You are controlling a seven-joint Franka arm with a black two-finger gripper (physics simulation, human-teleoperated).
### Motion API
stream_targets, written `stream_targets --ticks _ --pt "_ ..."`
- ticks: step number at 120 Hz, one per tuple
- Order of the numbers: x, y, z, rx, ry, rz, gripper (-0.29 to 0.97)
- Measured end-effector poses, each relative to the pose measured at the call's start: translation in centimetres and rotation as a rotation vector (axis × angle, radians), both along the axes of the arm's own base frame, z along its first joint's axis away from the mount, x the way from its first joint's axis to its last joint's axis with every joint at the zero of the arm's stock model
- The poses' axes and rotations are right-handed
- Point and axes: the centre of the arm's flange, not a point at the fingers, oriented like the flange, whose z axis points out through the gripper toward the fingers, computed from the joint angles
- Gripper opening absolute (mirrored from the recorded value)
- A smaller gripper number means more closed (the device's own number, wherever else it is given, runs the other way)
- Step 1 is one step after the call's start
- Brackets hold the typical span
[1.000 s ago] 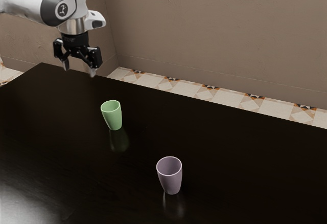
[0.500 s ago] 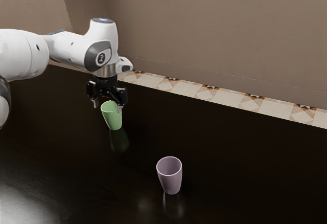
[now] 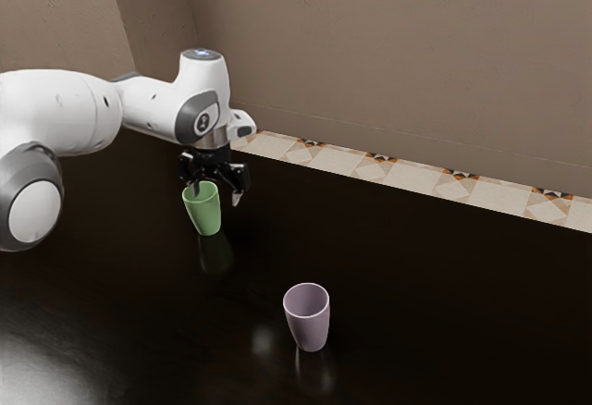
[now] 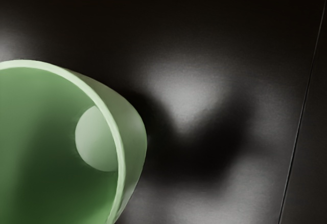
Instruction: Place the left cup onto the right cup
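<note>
**Gripper.** The black gripper hangs fingers-down at the rim of the green cup. The jaws are spread apart and grasp nothing. The finger toward the exterior view's right is outside the cup wall, in plain sight. The other finger overlaps the rim, and it cannot be determined whether it is inside the cup, behind it or touching it.

**Green cup.** The cup stands upright on the dark table, directly under the hand. In the wrist view the green cup is cut off by the frame edges. Only part of its rim, one wall and the pale round inner base are visible. The visible interior is empty.

**Purple cup.** The purple cup stands upright, well apart from the green cup, nearer the camera and toward the exterior view's right. Only the upper part of its interior is visible, and it is bare.

**Arm.** The white arm enters from the exterior view's left, where its base is cut off.

**Table.** The glossy surface carries a dark shadow beside the green cup.
</note>
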Motion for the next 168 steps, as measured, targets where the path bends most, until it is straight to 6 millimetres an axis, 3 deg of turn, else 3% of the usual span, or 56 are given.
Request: stream_targets --ticks 65,86,98,116,138,152,168 --pt "1.7 1.3 -4.0 -0.023 -0.028 0.019 0.68" --pt "1.9 1.6 -3.5 -0.016 -0.050 0.015 0.25" --pt "1.9 1.7 -3.3 -0.015 -0.054 0.011 0.09" --pt "1.8 2.6 -3.3 -0.010 -0.052 0.020 -0.03" --pt "1.7 2.8 -3.2 -0.008 -0.050 0.021 -0.07" --pt "1.7 2.8 -1.9 -0.012 -0.065 0.023 -0.08" --pt "0.6 2.4 3.2 -0.030 -0.104 0.033 -0.08"
